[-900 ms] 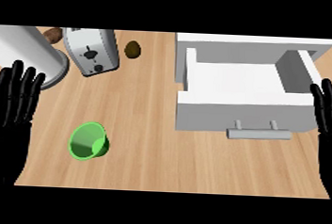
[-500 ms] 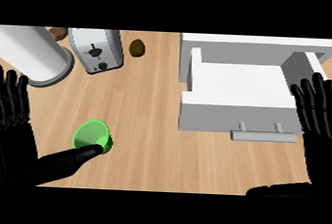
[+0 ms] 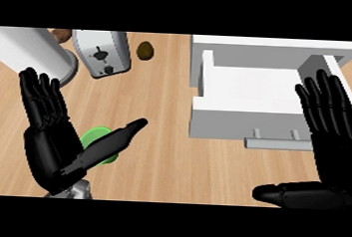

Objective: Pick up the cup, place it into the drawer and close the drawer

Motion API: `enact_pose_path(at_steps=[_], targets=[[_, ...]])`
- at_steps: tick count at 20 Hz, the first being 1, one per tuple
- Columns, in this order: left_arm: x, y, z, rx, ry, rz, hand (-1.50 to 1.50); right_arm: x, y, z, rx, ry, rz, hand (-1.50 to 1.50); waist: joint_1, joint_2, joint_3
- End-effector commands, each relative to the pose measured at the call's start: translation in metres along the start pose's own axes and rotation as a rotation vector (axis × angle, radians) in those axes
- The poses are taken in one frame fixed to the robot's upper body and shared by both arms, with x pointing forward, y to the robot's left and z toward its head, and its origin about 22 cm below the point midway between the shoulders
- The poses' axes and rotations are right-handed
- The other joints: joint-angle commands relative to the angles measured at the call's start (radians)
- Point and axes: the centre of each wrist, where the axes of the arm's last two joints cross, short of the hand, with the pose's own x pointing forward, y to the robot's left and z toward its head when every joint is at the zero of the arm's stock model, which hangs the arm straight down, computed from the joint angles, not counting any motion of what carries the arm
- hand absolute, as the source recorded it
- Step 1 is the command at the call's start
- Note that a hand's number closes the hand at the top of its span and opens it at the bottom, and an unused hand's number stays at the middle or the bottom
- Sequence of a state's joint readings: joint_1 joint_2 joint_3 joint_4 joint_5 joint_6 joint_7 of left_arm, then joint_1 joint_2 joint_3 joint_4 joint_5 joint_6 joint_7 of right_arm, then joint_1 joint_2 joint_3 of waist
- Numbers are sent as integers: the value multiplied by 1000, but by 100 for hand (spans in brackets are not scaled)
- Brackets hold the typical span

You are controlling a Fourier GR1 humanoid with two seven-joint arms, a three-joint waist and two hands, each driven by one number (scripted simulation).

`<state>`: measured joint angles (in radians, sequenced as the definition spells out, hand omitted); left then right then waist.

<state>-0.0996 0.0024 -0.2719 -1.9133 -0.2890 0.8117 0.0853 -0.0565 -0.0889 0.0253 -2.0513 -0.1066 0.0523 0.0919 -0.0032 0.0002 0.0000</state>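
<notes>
Hands: 2, both open; 1 green cup [image 3: 97,137]; 1 open drawer [image 3: 261,97].

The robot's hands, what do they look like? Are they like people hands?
A bit like them. Both the left hand and the right hand are glossy black all over, each with long slim fingers made of short jointed pieces and a thick thumb. Below the left hand a small patch of grey forearm shows. No cables, markings or sleeves can be seen.
</notes>
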Motion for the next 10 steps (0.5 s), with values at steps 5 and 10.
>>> enact_pose_path(at_steps=[5,10], targets=[[9,-7,2,27,14,7,-150,3,17,-13,5,-7,-4,-150,5,-1,0],[-6,-18,-5,52,20,-18,-150,2,-14,3,10,-9,-8,-150,1,-1,0]])
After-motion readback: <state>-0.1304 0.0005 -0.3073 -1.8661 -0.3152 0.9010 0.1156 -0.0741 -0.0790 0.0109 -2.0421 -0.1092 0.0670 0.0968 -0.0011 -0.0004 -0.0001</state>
